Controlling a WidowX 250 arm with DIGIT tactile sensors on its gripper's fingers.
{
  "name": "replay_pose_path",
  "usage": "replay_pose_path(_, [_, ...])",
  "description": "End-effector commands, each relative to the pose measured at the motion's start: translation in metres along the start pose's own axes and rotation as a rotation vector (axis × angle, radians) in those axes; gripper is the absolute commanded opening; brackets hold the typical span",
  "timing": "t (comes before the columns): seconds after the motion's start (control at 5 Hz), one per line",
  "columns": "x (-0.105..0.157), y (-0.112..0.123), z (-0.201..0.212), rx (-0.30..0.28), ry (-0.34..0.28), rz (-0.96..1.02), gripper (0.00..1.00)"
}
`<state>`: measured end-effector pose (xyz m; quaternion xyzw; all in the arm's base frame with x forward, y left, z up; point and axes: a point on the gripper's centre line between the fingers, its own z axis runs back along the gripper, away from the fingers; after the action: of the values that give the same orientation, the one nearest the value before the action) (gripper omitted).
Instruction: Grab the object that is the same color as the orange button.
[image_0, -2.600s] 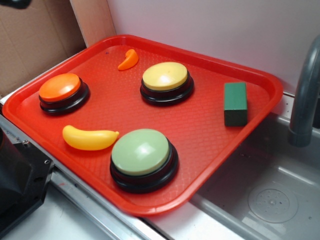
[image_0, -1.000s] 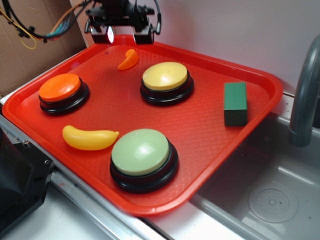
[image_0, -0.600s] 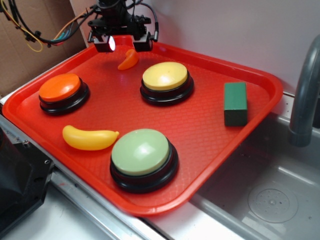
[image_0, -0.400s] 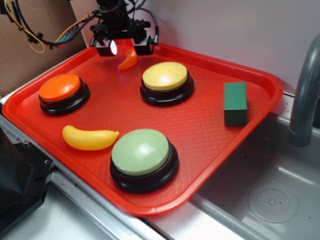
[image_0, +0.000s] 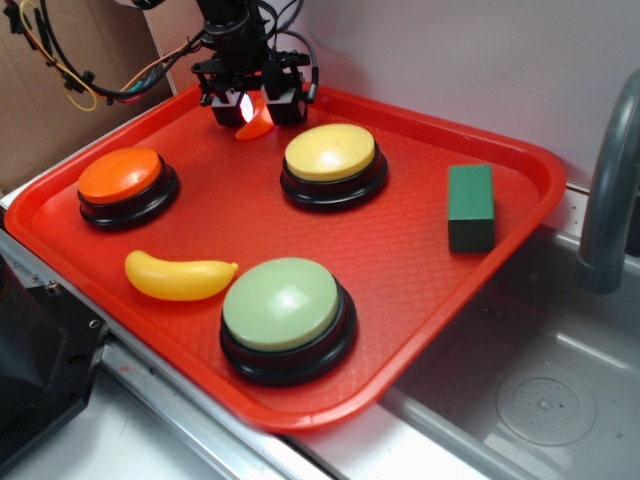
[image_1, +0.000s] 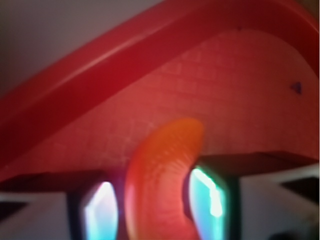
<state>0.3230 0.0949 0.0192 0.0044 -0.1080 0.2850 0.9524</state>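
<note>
A: What takes up most of the scene?

B: A red tray (image_0: 420, 250) fills it, with a grey sink (image_0: 540, 400) to its right and brown cardboard (image_0: 60, 110) behind on the left. 3 dome buttons stand on the tray, each on a black base: the pale-green-topped button (image_0: 283, 303) near the front edge is the largest, the yellow-topped button (image_0: 331, 153) sits behind it, and the orange button (image_0: 121, 174) is on the left side.

A: And the loose pieces?

B: A yellow banana (image_0: 178, 275) lies between the orange button and the pale-green one, and a green block (image_0: 470, 207) lies on the right side, well apart from the rest.

A: Where is the small orange object?

B: The object (image_0: 257, 123) lies on the tray floor near the far rim, left of the yellow-topped button. The gripper (image_0: 254, 106) is down over it with 1 finger on each side.

A: Has it closed on the piece?

B: In the wrist view the object (image_1: 162, 185) sits between the 2 fingers (image_1: 212, 200), its tapered tip pointing toward the rim. The jaws stand apart, with narrow gaps on both sides, and grip nothing.
</note>
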Motion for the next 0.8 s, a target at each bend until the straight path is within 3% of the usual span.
replay_pose_path(0.0, [-0.019, 0.007, 0.052, 0.081, -0.139, -0.147, 0.0])
replay_pose_path(0.2, [-0.036, 0.007, 0.077, 0.126, -0.113, -0.217, 0.0])
replay_pose_path(0.4, [-0.048, -0.003, 0.122, 0.136, -0.045, -0.295, 0.0])
replay_pose_path(0.6, [-0.071, -0.025, 0.178, 0.034, 0.014, -0.405, 0.0])
